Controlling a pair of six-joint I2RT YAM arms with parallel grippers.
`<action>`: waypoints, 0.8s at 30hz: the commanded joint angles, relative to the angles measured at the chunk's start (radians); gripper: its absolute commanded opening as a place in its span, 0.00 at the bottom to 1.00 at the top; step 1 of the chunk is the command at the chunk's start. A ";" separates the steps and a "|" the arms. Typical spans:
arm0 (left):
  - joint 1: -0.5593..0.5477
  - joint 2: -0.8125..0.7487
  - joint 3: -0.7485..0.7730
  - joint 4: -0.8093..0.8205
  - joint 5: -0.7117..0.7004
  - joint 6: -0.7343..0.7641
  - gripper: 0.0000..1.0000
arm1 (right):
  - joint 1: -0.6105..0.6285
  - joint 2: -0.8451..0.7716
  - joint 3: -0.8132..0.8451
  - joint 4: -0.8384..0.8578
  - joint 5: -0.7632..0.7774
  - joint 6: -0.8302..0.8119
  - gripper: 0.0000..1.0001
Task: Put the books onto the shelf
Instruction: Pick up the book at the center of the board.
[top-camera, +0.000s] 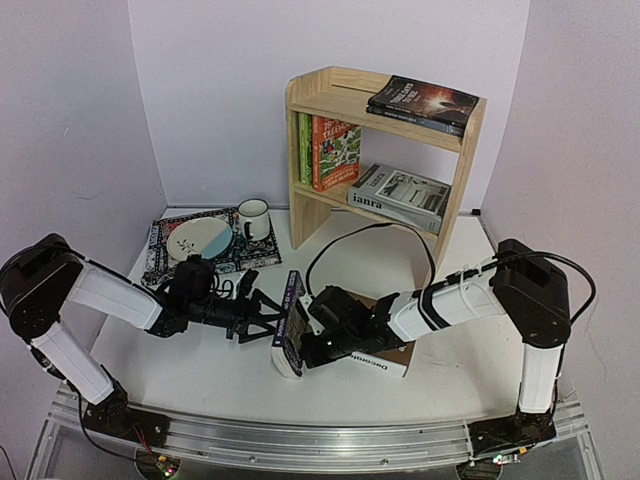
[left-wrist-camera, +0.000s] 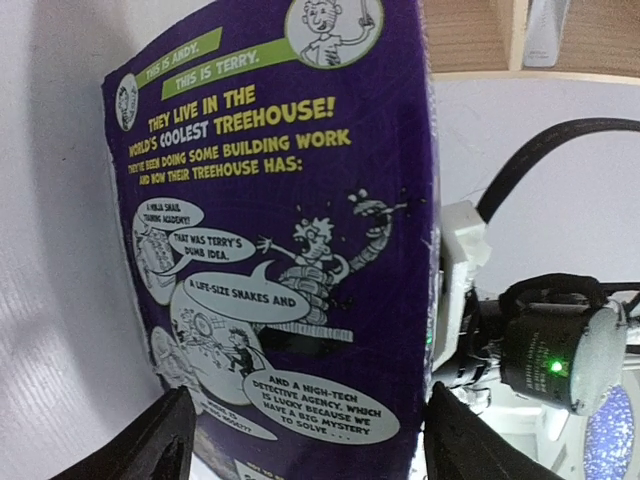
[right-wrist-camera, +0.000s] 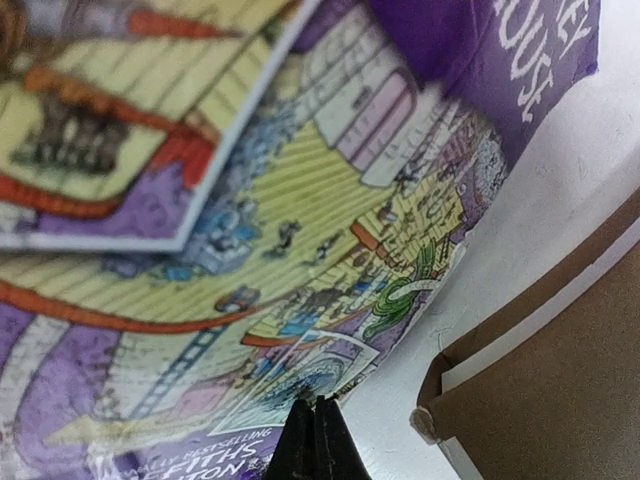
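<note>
I'm watching the purple book (top-camera: 290, 335) standing on edge near the bench's (top-camera: 200, 385) front edge, well apart from the shelf (top-camera: 470, 160). With nothing gripping it, it's risking toppling. My left gripper (top-camera: 266, 314) is gaping wide, facing its back cover. My right gripper (right-wrist-camera: 318, 438), pressed together and empty, is sitting at its front cover.

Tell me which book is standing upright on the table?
The purple Treehouse paperback: it alone stands on edge there. The brown Decorate book beside it lies flat; the rest sit on the shelf.
</note>
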 joint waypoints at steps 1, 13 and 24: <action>-0.004 -0.064 0.153 -0.391 -0.163 0.241 0.81 | 0.006 -0.055 0.013 0.000 0.000 -0.022 0.03; -0.007 -0.064 0.309 -0.704 -0.210 0.389 0.64 | 0.006 -0.064 0.013 -0.009 0.006 -0.036 0.06; -0.007 -0.078 0.325 -0.738 -0.218 0.390 0.23 | 0.006 -0.063 0.013 -0.009 -0.003 -0.038 0.07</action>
